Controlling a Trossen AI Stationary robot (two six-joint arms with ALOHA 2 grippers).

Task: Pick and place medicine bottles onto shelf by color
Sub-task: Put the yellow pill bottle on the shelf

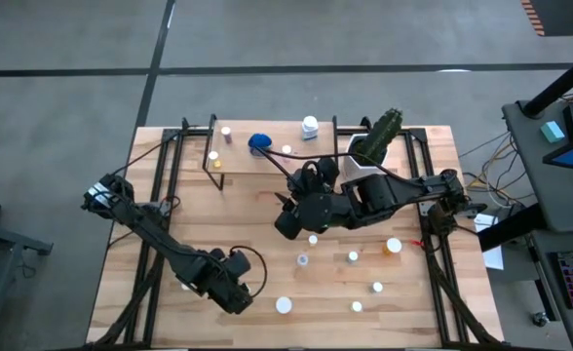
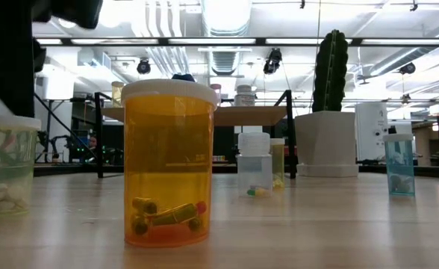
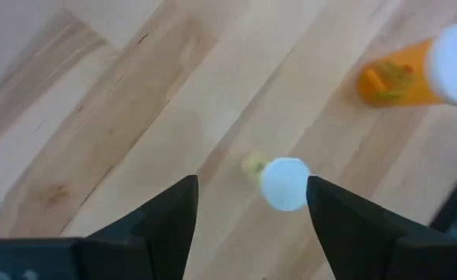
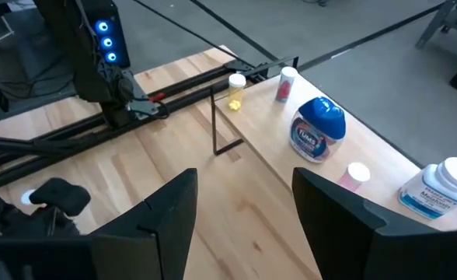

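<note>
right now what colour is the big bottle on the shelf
White, with a blue label band: the big bottle shows best in the right wrist view.

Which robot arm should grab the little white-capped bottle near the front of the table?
Probably the left. The left gripper hangs open right above that white-capped bottle, fingers on either side. The right gripper is open too, but up by the shelf.

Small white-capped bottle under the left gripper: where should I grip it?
Take the small white-capped bottle around its cap or upper body, coming straight down. It stands upright with bare wood around it, between the open fingers of the left gripper above.
</note>
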